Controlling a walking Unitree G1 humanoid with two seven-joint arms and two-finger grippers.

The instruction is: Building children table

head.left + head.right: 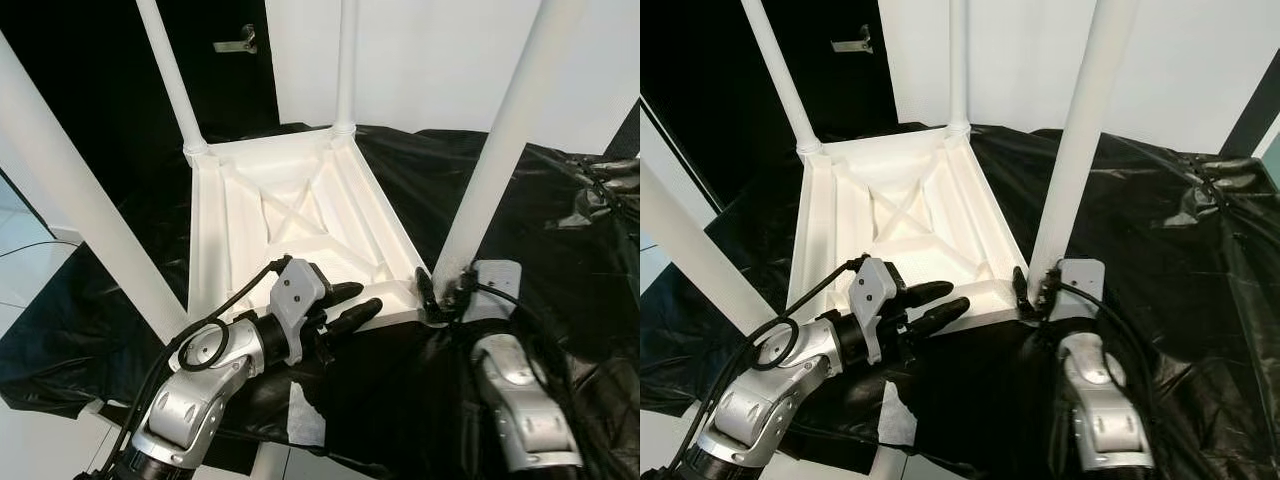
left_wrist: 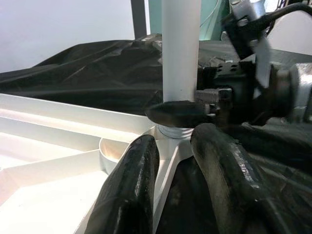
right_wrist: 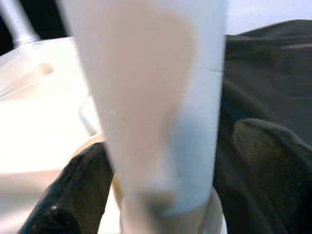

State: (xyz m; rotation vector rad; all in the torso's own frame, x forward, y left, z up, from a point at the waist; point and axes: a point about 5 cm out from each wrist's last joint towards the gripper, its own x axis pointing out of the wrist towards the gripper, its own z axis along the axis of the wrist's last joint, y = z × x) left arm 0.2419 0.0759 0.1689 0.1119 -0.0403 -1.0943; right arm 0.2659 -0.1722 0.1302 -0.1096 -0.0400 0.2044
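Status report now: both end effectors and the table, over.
Right end effector around base of near right leg. Left end effector open over rim of upturned table. Black sheet beneath.

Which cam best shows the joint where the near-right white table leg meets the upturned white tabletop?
Left wrist view: the white table leg enters its threaded collar, right hand beside it. Eye views show the joint small; right wrist view blurs it.

Tabletop (image 1: 300, 215): white plastic, upside down, ribbed underside facing up, lying on black sheeting
Legs (image 1: 505, 140): four white round posts, upright, one at each corner socket
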